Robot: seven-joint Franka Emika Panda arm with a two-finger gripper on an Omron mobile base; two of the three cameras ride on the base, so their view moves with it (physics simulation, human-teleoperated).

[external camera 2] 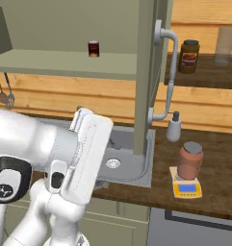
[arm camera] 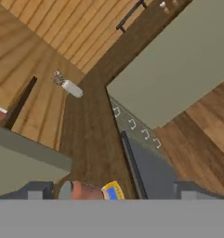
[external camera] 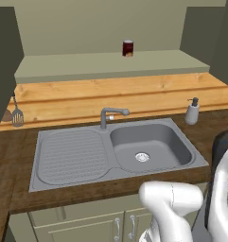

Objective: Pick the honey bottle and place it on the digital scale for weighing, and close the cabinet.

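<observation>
The honey bottle [external camera 2: 190,161], a clear jar of reddish-brown contents with a grey lid, stands upright on the digital scale [external camera 2: 187,188] on the dark counter right of the sink. In the hand view the honey bottle [arm camera: 85,191] and the digital scale [arm camera: 113,190] lie far below, at the bottom edge. My gripper [arm camera: 111,192] is open, its fingertips [arm camera: 36,190] wide apart with nothing held. The cabinet [external camera: 110,66] stands open. Its right door [external camera 2: 144,72] juts out edge-on over the sink, with its silver handle [external camera 2: 168,72] facing the bottle.
A small dark red can [external camera: 128,47] sits on the cabinet shelf. A white soap dispenser [external camera 2: 174,128] stands behind the scale. The grey sink [external camera: 148,146] with its faucet [external camera: 110,115] lies in front. Another jar [external camera 2: 188,56] sits on a shelf at right.
</observation>
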